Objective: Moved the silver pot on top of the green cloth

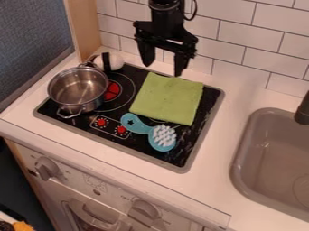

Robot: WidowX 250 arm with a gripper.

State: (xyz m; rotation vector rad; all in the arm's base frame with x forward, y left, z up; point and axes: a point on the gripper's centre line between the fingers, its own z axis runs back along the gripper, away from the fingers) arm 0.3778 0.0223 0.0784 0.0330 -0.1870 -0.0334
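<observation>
Camera view: end effector (pixel 163 68) top centre, fingers apart, nothing gripped, likely kept free for a pot grasp. Silver pot (pixel 78 88) upper left, upright on stovetop (pixel 140 143), lidless, nothing seen inside; side handles probably graspable. Green cloth (pixel 168 98) centre, spread flat, presumably as landing pad. Blue brush (pixel 161 137) just below, bristles up.

We see the sink (pixel 236 153) and tap (pixel 303 112) cut off at right, and can't identify the cropped orange thing (pixel 23 226) lower left
</observation>
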